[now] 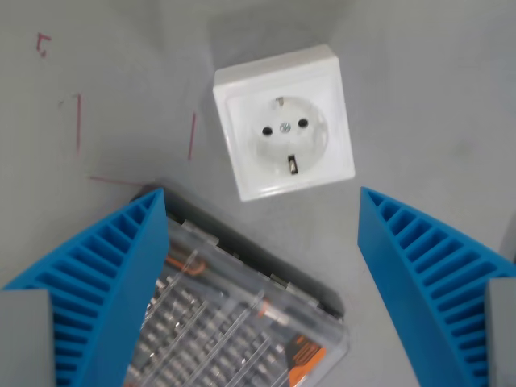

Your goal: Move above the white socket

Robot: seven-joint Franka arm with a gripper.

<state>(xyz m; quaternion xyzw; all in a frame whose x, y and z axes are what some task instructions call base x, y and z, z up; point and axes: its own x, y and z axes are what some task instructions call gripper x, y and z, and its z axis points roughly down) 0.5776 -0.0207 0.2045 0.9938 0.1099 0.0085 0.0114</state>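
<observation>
A white square wall socket [284,122] lies flat on the grey table in the upper middle of the wrist view, turned slightly, with two pin holes and earth clips showing. My gripper [262,201] has two blue ribbed fingers [113,274], spread wide apart and holding nothing. The socket lies just beyond the fingertips, between their lines. The left finger overlaps a clear plastic bit case.
A clear plastic case of screwdriver bits [242,330] with an orange handle part lies at the bottom middle, close below the socket. Thin red pen marks [79,121] are drawn on the grey table [435,97] at the upper left.
</observation>
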